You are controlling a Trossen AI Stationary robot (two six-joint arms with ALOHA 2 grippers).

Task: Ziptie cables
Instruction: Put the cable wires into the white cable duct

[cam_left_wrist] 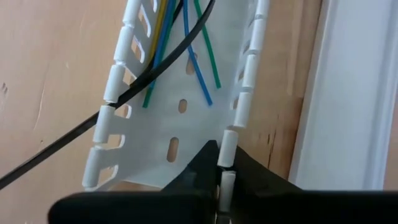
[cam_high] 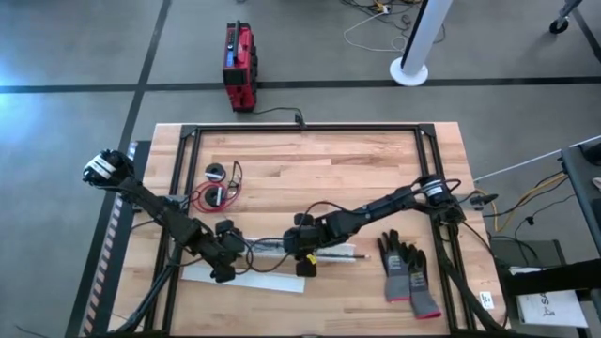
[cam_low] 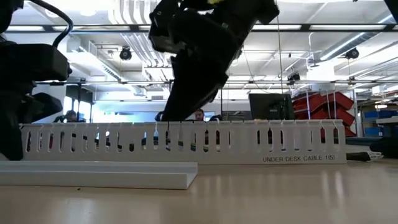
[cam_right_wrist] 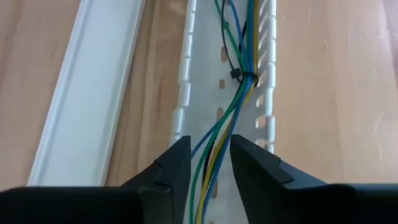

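A white slotted duct [cam_high: 333,252] lies on the wooden table between my two grippers. A bundle of blue, green and yellow cables [cam_right_wrist: 239,102] runs along its inside, bound by a thin black ziptie [cam_right_wrist: 238,76]. A black cable [cam_left_wrist: 68,142] leaves through a side slot. My left gripper [cam_high: 223,261] is shut on the duct's left end. My right gripper [cam_high: 302,255] reaches down into the duct and is open around the bundle. A coil of red and black wire [cam_high: 211,195] lies on the table, farther back on the left. My left gripper pinches one slotted side wall of the duct [cam_left_wrist: 226,144] between its two fingers at the duct's end, one finger inside the channel and one outside. The duct lies flat on the table. My right gripper has the coloured bundle [cam_right_wrist: 211,149] between its two fingers [cam_right_wrist: 180,158], inside the channel. The fingers come from above and stand across the bundle, which lies along the duct's floor.
The duct's loose white cover strip [cam_high: 249,279] lies just in front of the duct. A pair of grey and black gloves [cam_high: 408,274] lies at the right. A red box [cam_high: 239,53] stands on the floor beyond the table's far edge.
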